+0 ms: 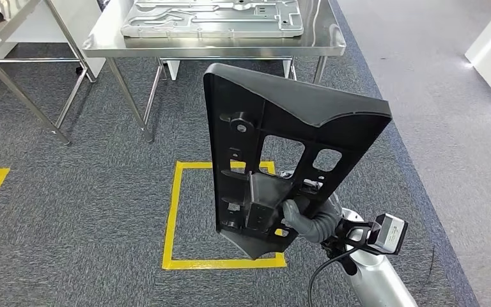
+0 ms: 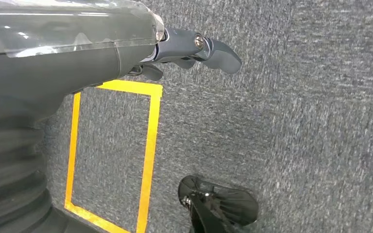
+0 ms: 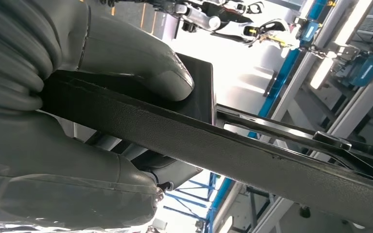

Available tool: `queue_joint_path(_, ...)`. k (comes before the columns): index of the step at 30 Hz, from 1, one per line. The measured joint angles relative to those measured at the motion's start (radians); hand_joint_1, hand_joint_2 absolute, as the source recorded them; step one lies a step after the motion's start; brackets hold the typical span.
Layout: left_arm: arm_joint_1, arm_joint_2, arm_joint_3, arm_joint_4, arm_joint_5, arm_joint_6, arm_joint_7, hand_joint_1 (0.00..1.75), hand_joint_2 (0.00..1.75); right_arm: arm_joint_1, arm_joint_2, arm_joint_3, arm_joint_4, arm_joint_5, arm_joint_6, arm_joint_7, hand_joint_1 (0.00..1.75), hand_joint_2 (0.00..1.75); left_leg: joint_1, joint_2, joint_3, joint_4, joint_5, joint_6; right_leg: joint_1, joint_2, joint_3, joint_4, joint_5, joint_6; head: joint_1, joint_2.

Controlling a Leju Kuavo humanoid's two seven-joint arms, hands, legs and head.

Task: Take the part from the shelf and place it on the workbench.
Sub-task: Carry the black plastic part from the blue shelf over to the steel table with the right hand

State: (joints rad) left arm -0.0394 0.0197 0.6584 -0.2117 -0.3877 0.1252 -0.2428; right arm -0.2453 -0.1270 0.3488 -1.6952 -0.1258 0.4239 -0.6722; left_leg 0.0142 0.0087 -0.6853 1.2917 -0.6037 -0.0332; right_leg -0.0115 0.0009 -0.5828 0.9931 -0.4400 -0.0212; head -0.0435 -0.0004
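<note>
part held upright over the floor, short of the workbench

right hand [image 1: 302, 217] grips the black part [image 1: 275, 147] near its lower end, thumb pressed on one face and the other fingers wrapped behind (the right wrist view shows the thumb [image 3: 141, 63] flat against the panel's edge). left hand [image 2: 194, 51] hangs over the carpet with nothing in it, fingers loosely curled but apart.

the part stands nearly upright in the air, long axis running from the hand up and away toward the workbench [image 1: 230, 43], its broad curved end on top and tilted slightly to the right. its ribbed, cut-out face looks back at the head camera. it is well clear of the bench's near edge, with open grey carpet [image 1: 89, 192] between, and a yellow taped square [image 1: 176, 217] on the floor below it.

the workbench is a steel table on thin legs; a flat grey metal plate [image 1: 211, 19] lies on its top, close to the near edge. a second steel table [image 1: 6, 38] stands to the left, apart from the first.
</note>
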Motion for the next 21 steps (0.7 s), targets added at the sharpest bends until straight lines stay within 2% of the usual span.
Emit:
queue_joint_path(1,0.001,0.001,0.001,0.000,-0.003,-0.002,0.000,0.00,1.75,0.000,0.000,0.000,0.001,-0.001,-0.001,0.000,1.75,1.75,0.001,0.000,0.001,-0.009,0.020,-0.001,0.000,0.004,0.002,0.001,-0.002,0.001,0.000,0.000)
queue_joint_path(2,0.002,0.001,0.003,0.000,-0.006,-0.002,-0.001,0.00,1.75,0.000,0.000,0.000,0.002,-0.003,-0.002,0.000,1.75,1.75,0.003,0.000,0.022,-0.058,0.056,-0.002,-0.001,0.008,0.005,0.003,-0.005,0.004,0.000,0.000)
queue_joint_path(3,0.002,0.002,0.006,0.000,-0.008,-0.002,-0.001,0.00,1.75,-0.001,0.000,0.000,0.002,-0.005,-0.002,-0.001,1.75,1.75,0.006,-0.001,0.054,-0.131,0.095,-0.001,-0.001,0.011,0.008,0.006,-0.008,0.007,0.000,0.000)
queue_joint_path(4,0.001,0.004,0.009,0.000,-0.010,-0.002,-0.001,0.00,1.75,-0.001,0.000,0.000,0.002,-0.006,-0.003,-0.001,1.75,1.75,0.006,-0.004,0.085,-0.201,0.121,0.001,0.000,0.014,0.009,0.010,-0.012,0.012,0.000,0.000)
queue_joint_path(5,0.000,0.004,0.011,0.000,-0.012,-0.002,-0.002,0.00,1.75,-0.002,0.000,0.000,0.003,-0.006,-0.003,-0.001,1.75,1.75,0.006,-0.006,0.107,-0.249,0.135,0.007,0.002,0.017,0.008,0.014,-0.015,0.017,0.000,0.000)
queue_joint_path(6,0.000,0.005,0.013,0.000,-0.013,-0.002,-0.002,0.00,1.75,-0.003,0.000,0.000,0.003,-0.007,-0.003,-0.001,1.75,1.75,0.004,-0.008,0.118,-0.273,0.137,0.013,0.004,0.019,0.007,0.016,-0.016,0.023,0.000,0.000)
queue_joint_path(9,-0.001,0.005,0.014,0.000,-0.015,-0.002,-0.003,0.00,1.75,-0.003,0.000,0.000,0.003,-0.007,-0.003,-0.002,1.75,1.75,0.002,-0.008,0.122,-0.280,0.135,0.037,0.002,0.019,0.005,0.019,-0.020,0.041,0.000,0.000)
queue_joint_path(10,-0.001,0.005,0.014,0.000,-0.016,-0.002,-0.003,0.00,1.75,-0.004,0.000,0.000,0.003,-0.007,-0.004,-0.002,1.75,1.75,0.002,-0.007,0.125,-0.283,0.136,0.045,0.000,0.016,-0.001,0.036,-0.030,0.046,0.000,0.000)
queue_joint_path(12,-0.002,0.005,0.014,0.000,-0.017,-0.002,-0.003,0.00,1.75,-0.006,0.000,0.000,0.003,-0.008,-0.004,-0.002,1.75,1.75,0.004,-0.005,0.130,-0.287,0.135,0.055,-0.002,0.009,-0.047,0.130,-0.076,0.054,0.000,0.000)
queue_joint_path(14,-0.001,0.005,0.015,0.000,-0.017,-0.002,-0.003,0.00,1.75,-0.005,-0.001,0.000,0.003,-0.008,-0.004,-0.002,1.75,1.75,0.003,-0.003,0.132,-0.287,0.131,0.060,-0.003,0.007,-0.126,0.267,-0.127,0.059,0.000,0.000)
queue_joint_path(15,-0.001,0.005,0.015,0.000,-0.017,-0.002,-0.003,0.00,1.75,-0.004,-0.001,0.000,0.003,-0.008,-0.004,-0.002,1.75,1.75,0.002,-0.003,0.135,-0.287,0.128,0.061,-0.003,0.006,-0.153,0.307,-0.131,0.059,0.000,0.000)
queue_joint_path(16,0.000,0.005,0.015,0.000,-0.017,-0.002,-0.003,0.00,1.75,-0.003,-0.001,0.000,0.004,-0.008,-0.004,-0.002,1.75,1.75,0.002,-0.003,0.139,-0.287,0.124,0.060,-0.002,0.006,-0.162,0.309,-0.114,0.058,0.000,0.000)
queue_joint_path(17,0.000,0.005,0.015,0.000,-0.017,-0.002,-0.003,0.00,1.75,-0.003,-0.001,0.000,0.004,-0.008,-0.004,-0.002,1.75,1.75,0.002,-0.004,0.146,-0.287,0.119,0.058,-0.002,0.005,-0.148,0.269,-0.078,0.055,0.000,0.000)
queue_joint_path(18,0.000,0.005,0.015,0.000,-0.017,-0.002,-0.003,0.00,1.75,-0.003,-0.001,0.000,0.004,-0.008,-0.005,-0.002,1.75,1.75,0.002,-0.004,0.154,-0.287,0.113,0.056,-0.001,0.003,-0.118,0.199,-0.033,0.050,0.000,0.000)
queue_joint_path(19,0.000,0.005,0.015,0.000,-0.017,-0.002,-0.004,0.00,1.75,-0.004,-0.001,0.000,0.004,-0.008,-0.005,-0.002,1.75,1.75,0.000,-0.004,0.162,-0.287,0.106,0.052,0.003,0.000,-0.085,0.129,-0.002,0.043,0.000,0.000)
queue_joint_path(20,-0.001,0.004,0.015,0.000,-0.017,-0.002,-0.005,0.00,1.75,-0.004,-0.001,0.000,0.005,-0.008,-0.006,-0.003,1.75,1.75,-0.001,-0.003,0.168,-0.287,0.100,0.047,0.007,-0.003,-0.057,0.071,0.017,0.037,0.000,0.000)
queue_joint_path(21,-0.001,0.004,0.015,0.000,-0.018,-0.002,-0.006,0.00,1.75,-0.004,-0.001,0.000,0.005,-0.008,-0.008,-0.004,1.75,1.75,-0.002,-0.002,0.171,-0.288,0.094,0.041,0.011,-0.005,-0.041,0.038,0.020,0.031,0.000,0.000)
